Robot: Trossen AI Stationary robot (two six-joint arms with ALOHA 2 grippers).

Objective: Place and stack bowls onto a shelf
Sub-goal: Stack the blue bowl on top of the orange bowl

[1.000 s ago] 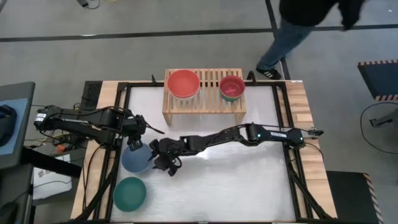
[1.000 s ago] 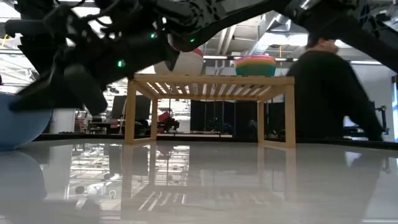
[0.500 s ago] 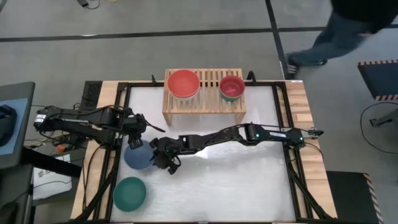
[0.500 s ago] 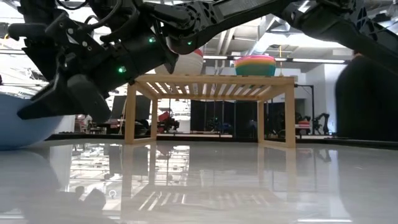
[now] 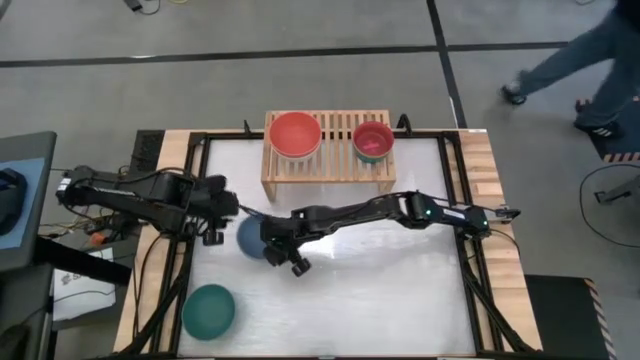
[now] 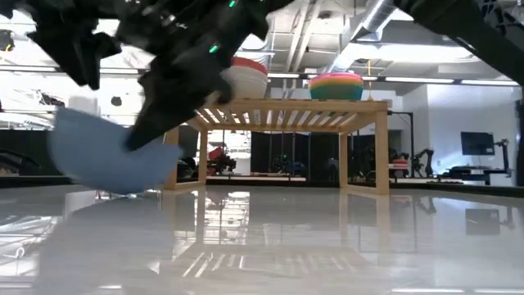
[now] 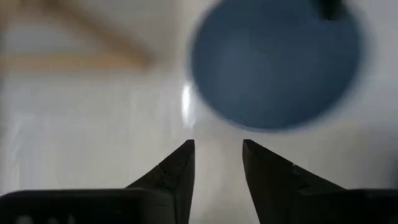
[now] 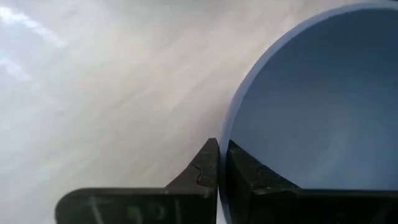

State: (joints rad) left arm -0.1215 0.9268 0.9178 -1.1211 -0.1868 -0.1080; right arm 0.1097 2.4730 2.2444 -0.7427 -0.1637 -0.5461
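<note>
The slate blue bowl is left of the table's middle, and my right gripper is shut on its rim. It shows tilted in the low view. My left gripper stands just left of the bowl, open and empty; its wrist view shows the bowl beyond the fingers. The teal bowl sits on the table at the near left. On the wooden shelf at the far edge stand the red bowl in a cream one and a stack of small bowls with the pink one on top. My right gripper pinches the slate blue bowl's rim on the side toward the table's right, one finger inside the bowl and one outside. The fingers come down at a slant from the table's right. The bowl is tilted; I cannot tell whether its bottom touches the table.
The shelf's top has free slats between the two stacks. The white table top is open to the right of the arms. A person walks on the floor beyond the table's far right corner.
My right gripper has carried the slate blue bowl toward the table's right and a little toward the far edge, away from my left gripper. The bowl has tipped. The person beyond the table has walked off to the right.
</note>
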